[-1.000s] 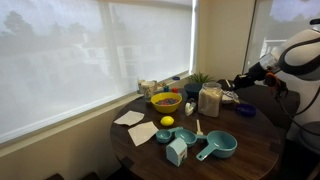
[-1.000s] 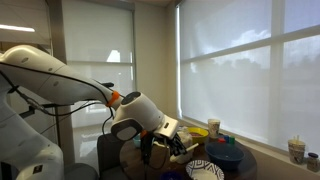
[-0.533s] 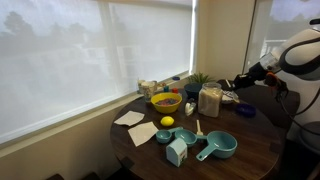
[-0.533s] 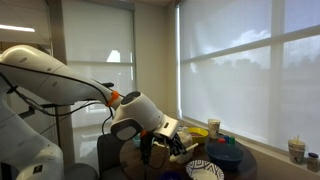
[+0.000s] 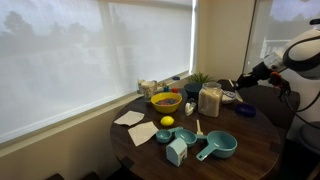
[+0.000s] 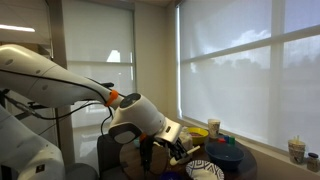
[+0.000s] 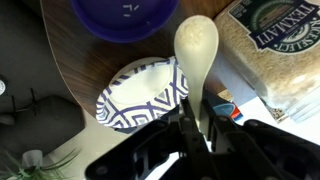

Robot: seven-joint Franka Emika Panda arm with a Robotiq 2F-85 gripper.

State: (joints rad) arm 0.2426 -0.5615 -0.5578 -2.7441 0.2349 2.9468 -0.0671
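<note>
In the wrist view my gripper (image 7: 197, 125) is shut on the handle of a pale plastic spoon (image 7: 197, 48), whose bowl points away from me. Below the spoon sits a blue-and-white patterned paper bowl (image 7: 135, 95), with a purple bowl (image 7: 125, 15) beyond it and a jar of rice (image 7: 275, 50) to the right. In an exterior view the gripper (image 5: 228, 86) hovers at the far side of the round table, by the rice jar (image 5: 210, 100). In an exterior view the gripper (image 6: 180, 150) hangs just above the patterned bowl (image 6: 205, 170).
The dark round table (image 5: 250, 155) also carries a yellow bowl (image 5: 166, 101), a lemon (image 5: 167, 122), teal measuring cups (image 5: 218, 147), napkins (image 5: 129, 118) and a blue bowl (image 5: 245, 111). A paper cup (image 6: 214, 128) stands near the window blinds.
The arm has shifted slightly at the table's far side. The spoon stays in the shut gripper, and nothing on the table has moved.
</note>
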